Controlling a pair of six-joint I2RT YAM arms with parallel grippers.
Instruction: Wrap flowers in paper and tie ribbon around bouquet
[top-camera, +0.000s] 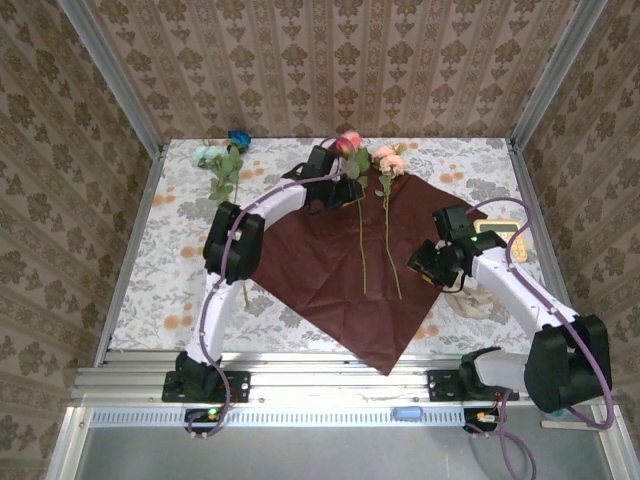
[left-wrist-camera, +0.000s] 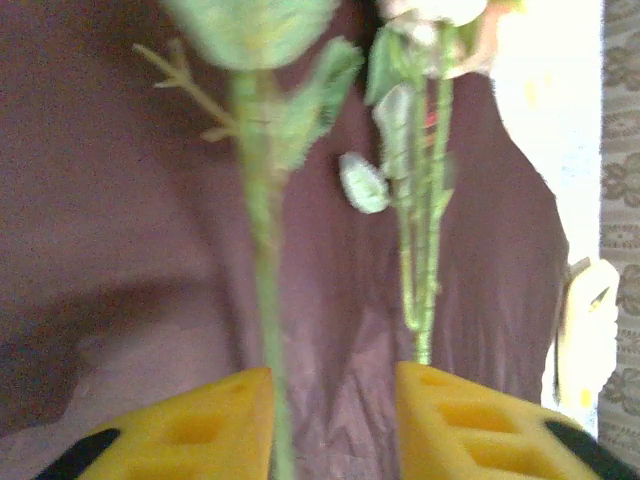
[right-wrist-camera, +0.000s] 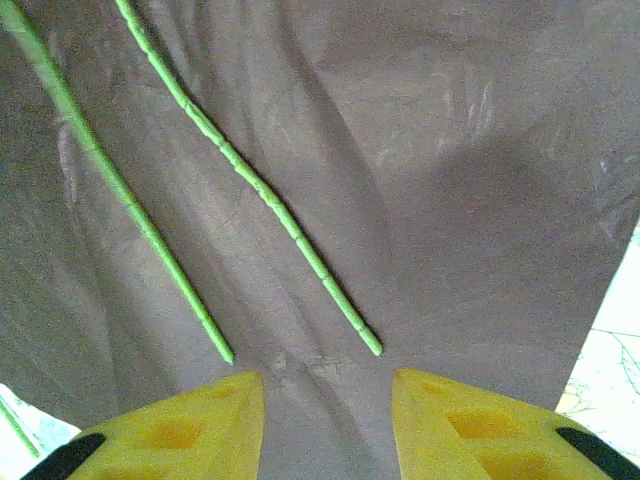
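Top external: paper (top-camera: 320, 285) corner reaches front edge of table (top-camera: 160, 295).

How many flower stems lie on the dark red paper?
2. One stem runs from the red-pink head at the far edge of the paper; the other lies just right of it, under the peach head. The left arm may hide more.

Parted claw (left-wrist-camera: 335, 405) straddles a flower stem (left-wrist-camera: 263, 250) over paper (left-wrist-camera: 120, 200).

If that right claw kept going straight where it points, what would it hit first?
Probably the dark red paper just ahead of the right gripper, close to the tip of a green flower stem; depth is unclear.
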